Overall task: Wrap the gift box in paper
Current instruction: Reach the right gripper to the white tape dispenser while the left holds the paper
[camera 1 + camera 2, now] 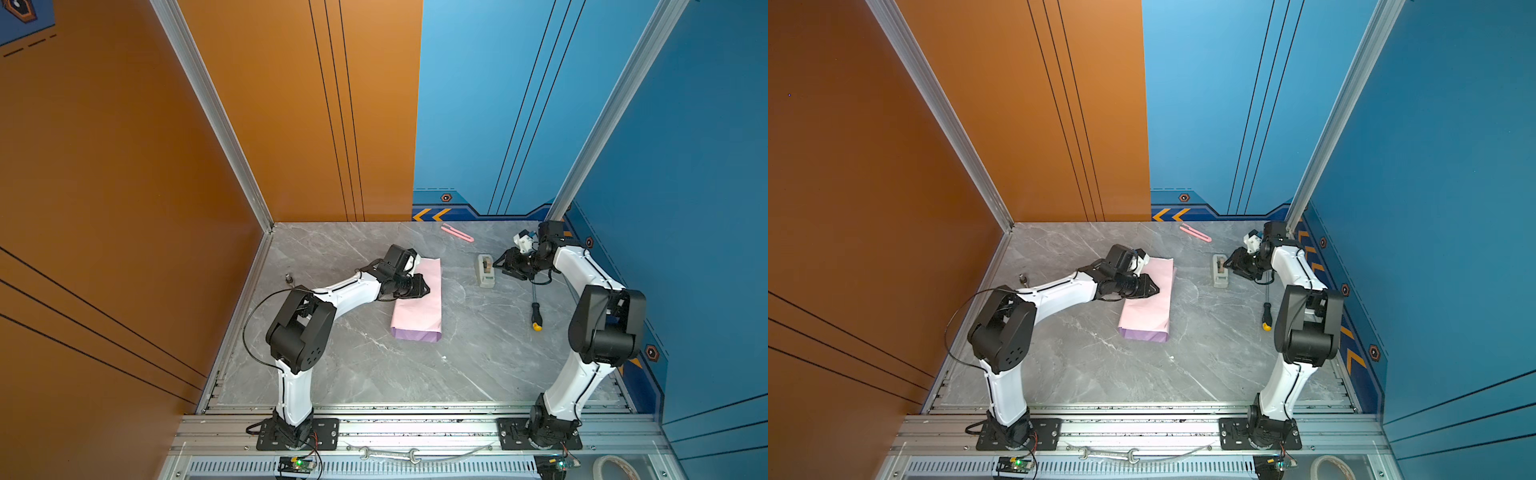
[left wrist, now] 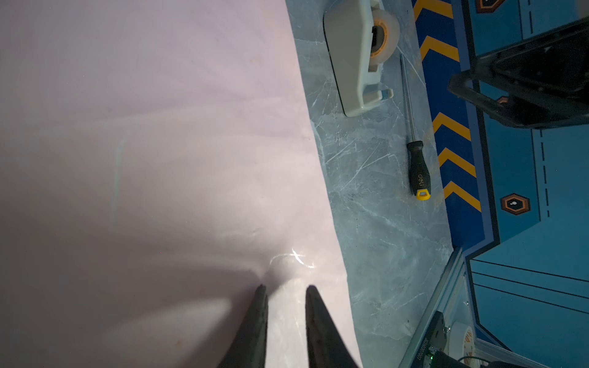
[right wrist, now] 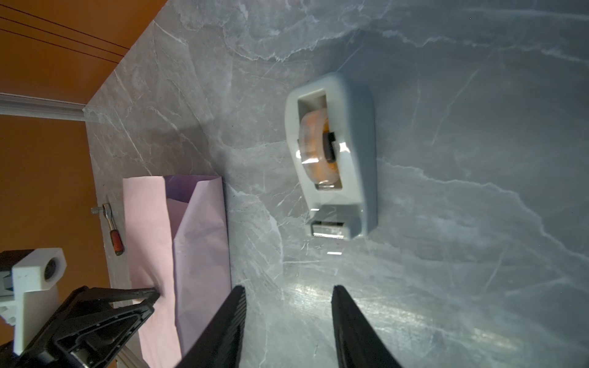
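Note:
The paper [image 1: 417, 307] [image 1: 1148, 309] lies folded into a long pale pink bundle mid-table, with a lilac strip showing at its near end. The gift box is hidden; I cannot see it under the paper. My left gripper [image 1: 426, 286] [image 1: 1156, 287] [image 2: 285, 286] rests tip-down on the paper [image 2: 127, 159] near its right edge, jaws a narrow gap apart with nothing between them, and the sheet dimples at the tips. My right gripper [image 1: 496, 264] [image 1: 1227, 262] [image 3: 288, 288] hovers open and empty over bare table beside the tape dispenser [image 3: 350, 159], away from the paper [image 3: 197, 242].
The beige tape dispenser [image 1: 485, 270] [image 1: 1220, 271] [image 2: 353, 63] stands right of the paper. A black-and-yellow screwdriver [image 1: 536, 316] [image 2: 419, 172] lies nearer the front right. A pink cutter [image 1: 457, 232] is at the back. A small ratchet [image 3: 113, 232] lies by the left wall.

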`<state>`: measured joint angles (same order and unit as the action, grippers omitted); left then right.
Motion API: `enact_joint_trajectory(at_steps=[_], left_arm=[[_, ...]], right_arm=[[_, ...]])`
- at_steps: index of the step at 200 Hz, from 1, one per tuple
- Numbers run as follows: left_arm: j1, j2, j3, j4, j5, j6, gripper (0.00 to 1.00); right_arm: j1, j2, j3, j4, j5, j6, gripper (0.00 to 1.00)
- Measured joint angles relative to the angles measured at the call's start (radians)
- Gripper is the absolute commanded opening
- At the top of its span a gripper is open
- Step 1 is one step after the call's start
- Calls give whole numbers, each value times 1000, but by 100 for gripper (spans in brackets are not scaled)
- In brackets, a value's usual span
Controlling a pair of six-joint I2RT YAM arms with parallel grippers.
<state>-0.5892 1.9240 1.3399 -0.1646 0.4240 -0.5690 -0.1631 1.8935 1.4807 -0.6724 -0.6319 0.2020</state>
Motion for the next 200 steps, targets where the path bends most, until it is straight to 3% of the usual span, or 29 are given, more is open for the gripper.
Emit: enact_joint_trajectory(at_steps=[75,123,200], left_arm=[[9,0,0,-3,13,-1,24],[14,0,0,-7,18,-3,24],[14,0,0,-7,19,-4,24]], right_arm=[[-28,165,52,80,-133,-58,40],[-28,196,71,90,-135,-72,42],[-28,234,90,78,-155,-103,39]])
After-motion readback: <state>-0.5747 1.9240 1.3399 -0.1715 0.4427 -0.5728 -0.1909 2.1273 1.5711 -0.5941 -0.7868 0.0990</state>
